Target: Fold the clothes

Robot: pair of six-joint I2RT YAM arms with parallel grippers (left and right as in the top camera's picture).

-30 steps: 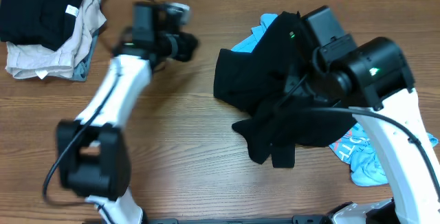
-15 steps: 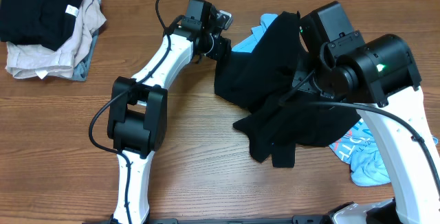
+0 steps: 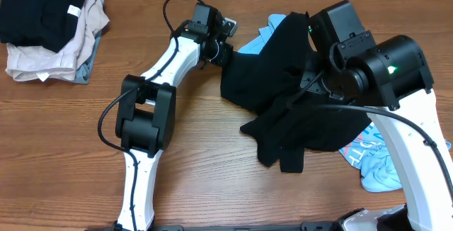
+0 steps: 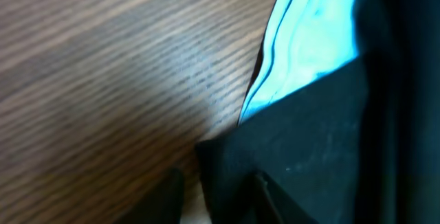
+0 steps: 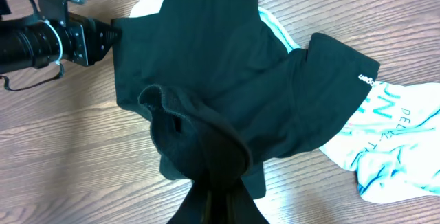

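A black garment (image 3: 276, 96) lies bunched on the wooden table, on top of a light blue shirt (image 3: 256, 42). My right gripper (image 5: 218, 179) is shut on a fold of the black garment (image 5: 206, 66) and holds it lifted; in the overhead view the arm hides its fingers. My left gripper (image 3: 225, 51) is at the garment's upper left edge. In the left wrist view its fingers (image 4: 216, 200) are apart, with a corner of the black garment (image 4: 309, 148) between them and the blue shirt (image 4: 309, 38) just beyond.
A stack of folded clothes (image 3: 49, 25), black on beige, sits at the far left corner. More of the light blue printed shirt (image 3: 371, 161) spreads out at the right under the right arm; it also shows in the right wrist view (image 5: 392, 135).
My left arm has swung right from the table's left side to the black garment's upper left edge. The right arm holds the garment as before.
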